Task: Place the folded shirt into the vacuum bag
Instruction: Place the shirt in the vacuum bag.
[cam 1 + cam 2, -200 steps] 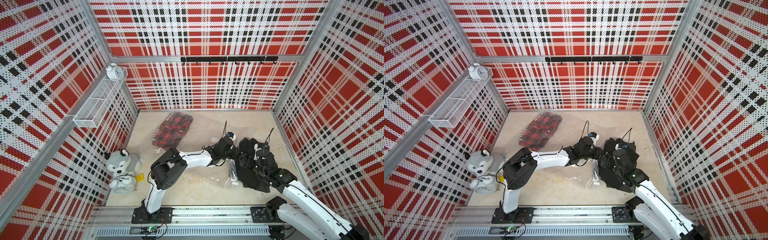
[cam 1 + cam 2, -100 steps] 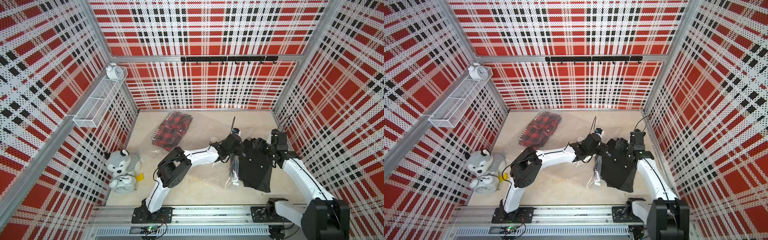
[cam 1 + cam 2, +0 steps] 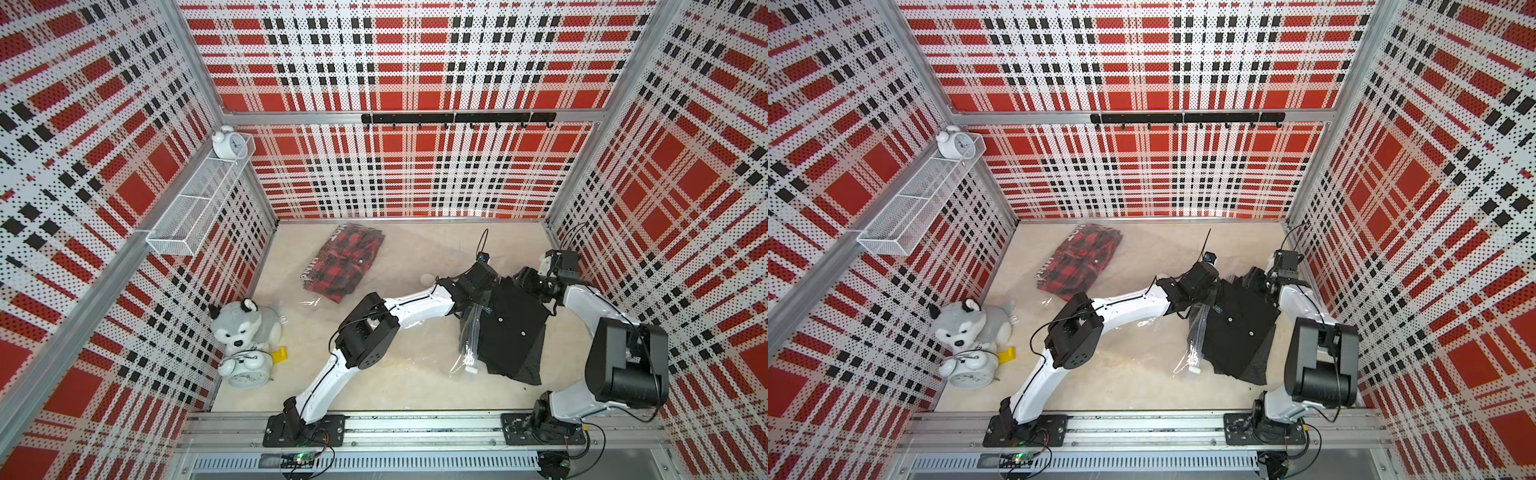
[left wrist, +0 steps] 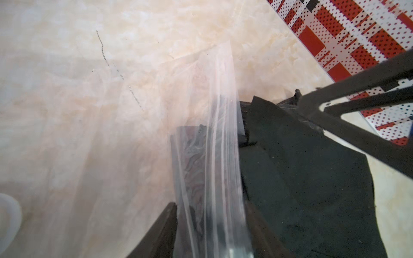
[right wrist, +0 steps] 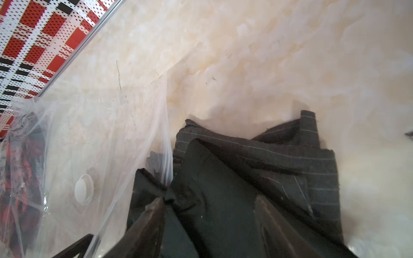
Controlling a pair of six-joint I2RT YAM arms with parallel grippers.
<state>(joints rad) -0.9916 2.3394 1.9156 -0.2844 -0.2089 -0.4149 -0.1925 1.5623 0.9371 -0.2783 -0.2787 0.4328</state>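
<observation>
The folded shirt (image 3: 511, 332) (image 3: 1237, 332) is black and lies at the right of the table. The vacuum bag (image 3: 471, 332) (image 3: 1196, 332) is clear plastic, and its bunched mouth edge rests along the shirt's left side. Its white valve disc (image 3: 427, 278) (image 5: 83, 188) lies flat further left, and its slider clip (image 3: 471, 370) sits at the near end. My left gripper (image 3: 485, 294) (image 4: 210, 204) is open, with the bag's edge (image 4: 212, 134) between its fingers. My right gripper (image 3: 525, 281) (image 5: 209, 198) is open over the shirt's far end (image 5: 257, 160).
A red plaid garment (image 3: 345, 262) (image 3: 1079, 262) lies at the back left under clear plastic. A husky plush (image 3: 243, 328), an alarm clock (image 3: 245, 370) and a yellow piece (image 3: 279, 355) sit by the left wall. A wire shelf (image 3: 199, 203) juts from that wall.
My right arm has swung from the left side of the shirt round to its far right end. My left gripper has gone from shut to open at the bag's edge. The shirt now lies flatter.
</observation>
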